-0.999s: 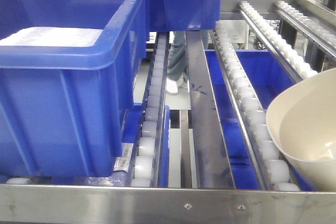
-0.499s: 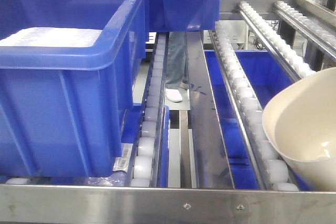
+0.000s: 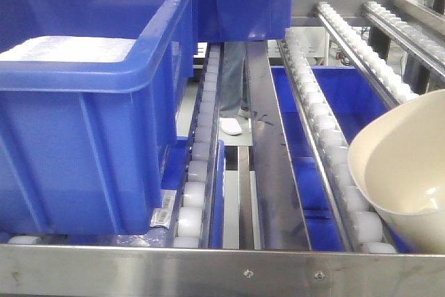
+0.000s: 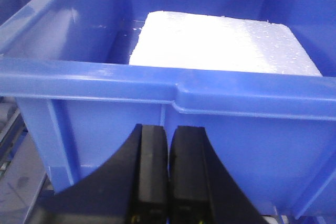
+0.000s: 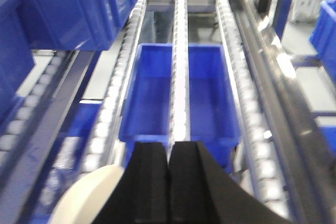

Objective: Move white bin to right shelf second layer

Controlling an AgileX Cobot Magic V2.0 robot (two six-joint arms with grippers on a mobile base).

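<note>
White bin (image 3: 403, 165) glossy cream plastic, tilted over roller lane (image 3: 327, 137) at R, steel front rail (image 3: 208, 273), blue crate (image 3: 90, 102) w/ foam slab (image 4: 226, 40), L end effector (image 4: 168, 177) clenched empty, R end effector (image 5: 168, 182) clenched, bin rim (image 5: 86, 203) beside it

No legible text, brand, number or sign in any view. Only a small white barcode sticker (image 3: 164, 209) at the lower right corner of the large blue crate (image 3: 83, 144) in the front-facing view, stuck slantwise just beside the roller lane (image 3: 198, 165); black bars visible, characters too small and blurred to read. Nothing printed on the white foam block (image 4: 226, 43) lying inside that crate in the left wrist view. Plain screw heads on the flat steel front rail (image 3: 208, 273), without marking. Right wrist view blurred, with no lettering to make out.
</note>
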